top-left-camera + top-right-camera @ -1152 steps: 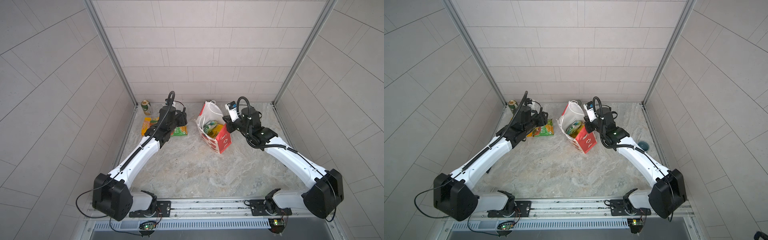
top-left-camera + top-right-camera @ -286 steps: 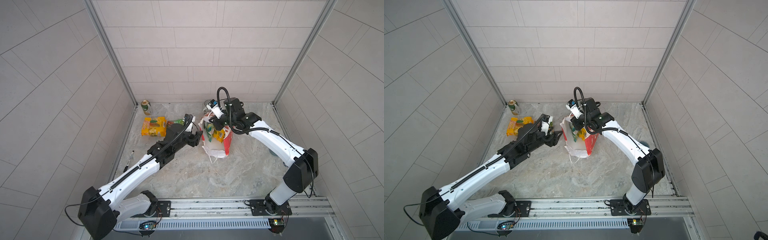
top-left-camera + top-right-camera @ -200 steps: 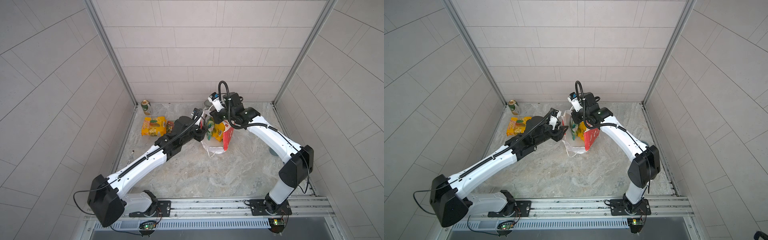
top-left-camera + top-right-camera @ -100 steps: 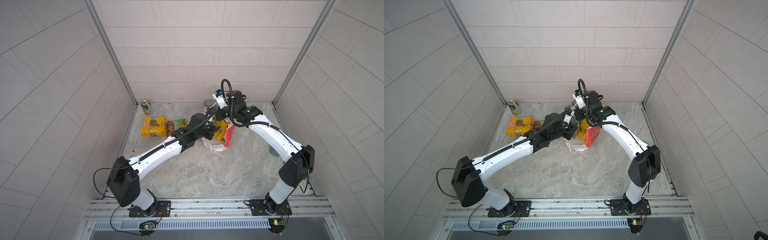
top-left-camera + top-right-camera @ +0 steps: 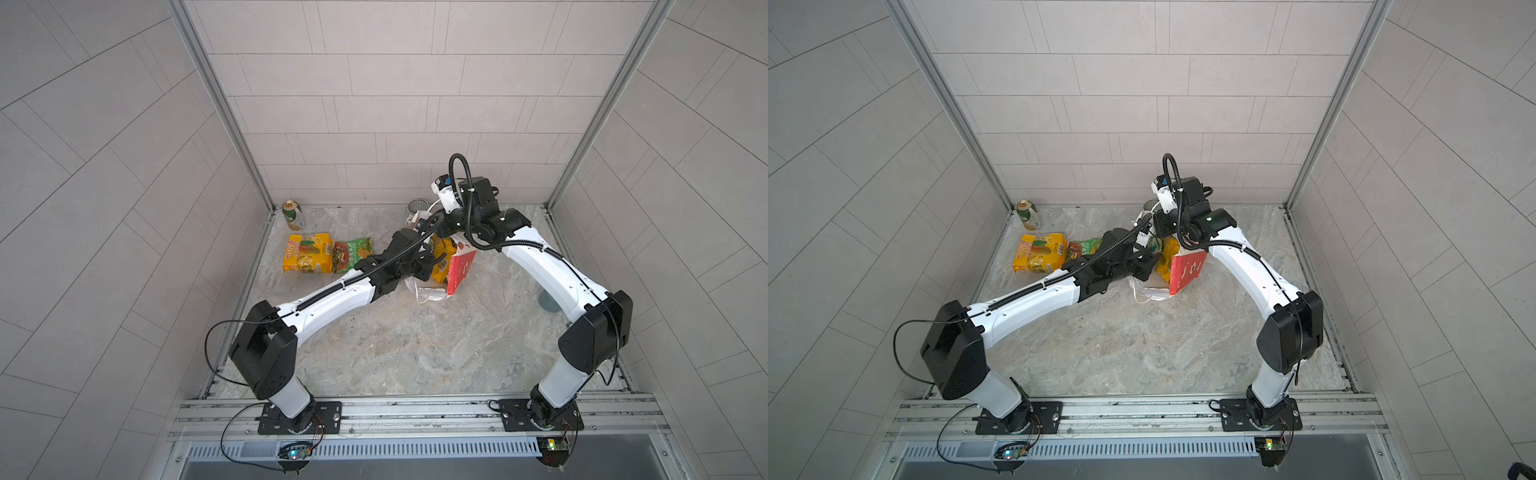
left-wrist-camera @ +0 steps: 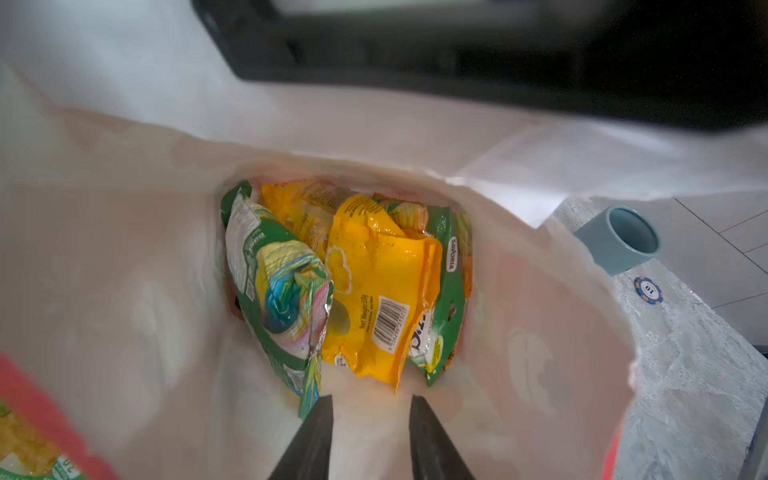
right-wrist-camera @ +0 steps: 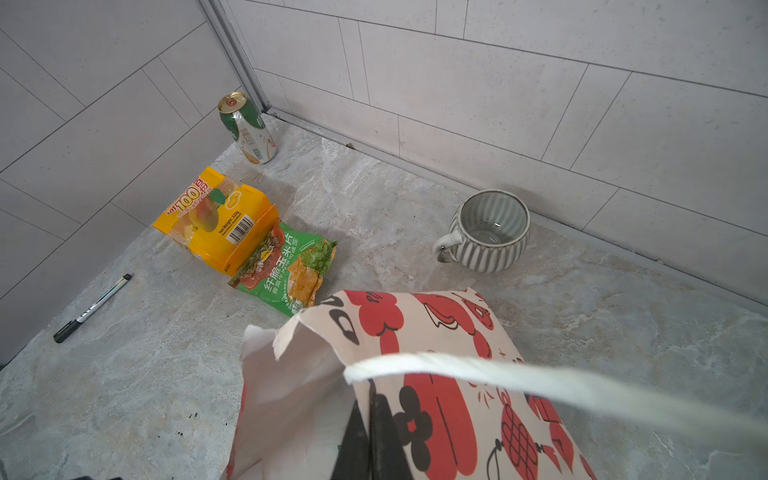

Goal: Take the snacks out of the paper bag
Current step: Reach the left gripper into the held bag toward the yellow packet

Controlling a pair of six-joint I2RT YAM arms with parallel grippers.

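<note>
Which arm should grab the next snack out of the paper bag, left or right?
Left. The left gripper is open inside the paper bag, aimed at the yellow packet. The right gripper is shut on the bag's wall, holding it.

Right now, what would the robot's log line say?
left jaws: open inside paper bag; right jaws: shut on bag edge; out: yellow packet, green packet; inside: snacks

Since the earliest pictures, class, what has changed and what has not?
The left gripper swung rightward into the white-and-red paper gift bag, jaws open short of the snacks inside. The right gripper moved to the bag's far rim, still shut on it. The flat yellow-orange plastic packet, green chip packet and green-gold drink can stayed put.
</note>
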